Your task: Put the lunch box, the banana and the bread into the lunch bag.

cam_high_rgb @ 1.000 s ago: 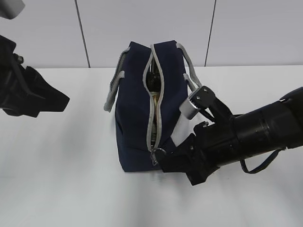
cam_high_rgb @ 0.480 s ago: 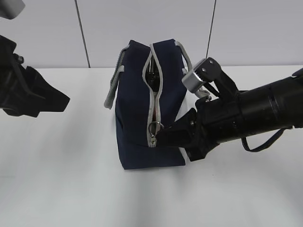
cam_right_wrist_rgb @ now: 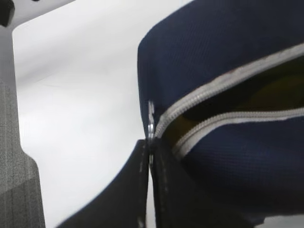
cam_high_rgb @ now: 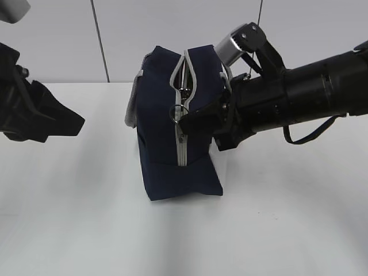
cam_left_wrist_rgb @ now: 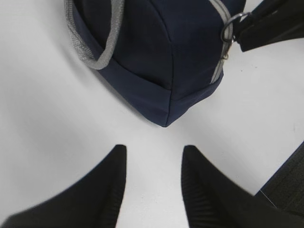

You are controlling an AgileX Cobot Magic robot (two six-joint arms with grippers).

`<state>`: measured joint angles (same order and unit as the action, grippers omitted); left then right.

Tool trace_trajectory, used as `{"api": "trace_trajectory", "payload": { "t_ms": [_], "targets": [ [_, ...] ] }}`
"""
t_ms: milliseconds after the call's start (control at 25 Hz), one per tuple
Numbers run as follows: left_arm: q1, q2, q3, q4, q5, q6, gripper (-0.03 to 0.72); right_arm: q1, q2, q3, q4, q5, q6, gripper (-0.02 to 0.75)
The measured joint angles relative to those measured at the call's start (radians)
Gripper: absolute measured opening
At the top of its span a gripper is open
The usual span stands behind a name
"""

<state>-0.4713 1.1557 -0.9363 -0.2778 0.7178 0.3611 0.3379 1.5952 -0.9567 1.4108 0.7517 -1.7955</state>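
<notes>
Right end effector [cam_high_rgb: 185, 117] has apparently dragged the ring pull [cam_high_rgb: 177, 112] higher up the lunch bag [cam_high_rgb: 161, 144]

Matt, seemingly woven-cloth lunch bag [cam_high_rgb: 161, 138]

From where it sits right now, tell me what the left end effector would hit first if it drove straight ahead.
The left end effector is open and points at the near bottom corner of the lunch bag, with only bare table between them. It would probably meet that corner first, though depth is hard to judge.
</notes>
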Motion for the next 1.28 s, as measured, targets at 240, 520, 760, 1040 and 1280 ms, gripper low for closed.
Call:
{"api": "trace_trajectory", "payload": {
  "t_ms": [240,520,760,1040,1280],
  "targets": [
    [0.000,0.000,0.000,0.000,0.004,0.000,0.288,0.000,0.000,-0.062,-0.006,-0.031,0.002,-0.016],
    [0.000,0.000,0.000,0.000,0.007,0.000,0.288,0.000,0.000,-0.123,-0.008,-0.055,0.002,-0.016],
    [0.000,0.000,0.000,0.000,0.008,0.000,0.288,0.000,0.000,-0.154,-0.008,-0.112,0.004,-0.016],
    [0.000,0.000,0.000,-0.001,0.008,0.000,0.288,0.000,0.000,-0.171,0.062,-0.133,0.004,-0.016],
    [0.000,0.000,0.000,-0.036,0.008,0.009,0.288,0.000,0.000,-0.180,0.090,-0.139,0.000,-0.016]
  ]
}}
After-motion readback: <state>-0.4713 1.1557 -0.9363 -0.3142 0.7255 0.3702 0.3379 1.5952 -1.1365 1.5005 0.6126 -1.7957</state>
